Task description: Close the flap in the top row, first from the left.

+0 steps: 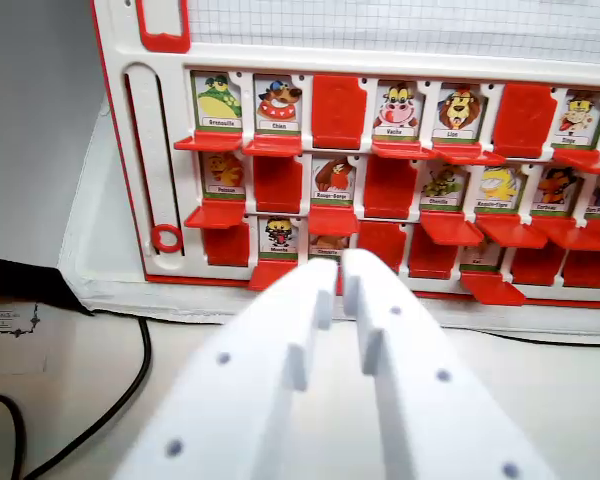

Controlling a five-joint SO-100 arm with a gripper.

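Note:
The red-and-white flap board [150,150] stands ahead of me, filling the upper part of the wrist view. In its top row, the first flap from the wrist view's left [217,102] is down and shows a green frog card above its red lip. The dog flap [278,104] beside it is also down, and the third slot [338,110] shows plain red. My white gripper [346,268] rises from the bottom centre, shut with nothing between its fingers. Its tips sit in front of the bottom row, well below and to the right of the frog flap.
A red ring slider [166,238] sits in a slot on the board's left edge. A black cable [130,385] curves over the pale table at lower left, near a black object [20,285] and a printed label [10,325]. Many other flaps stand up across all three rows.

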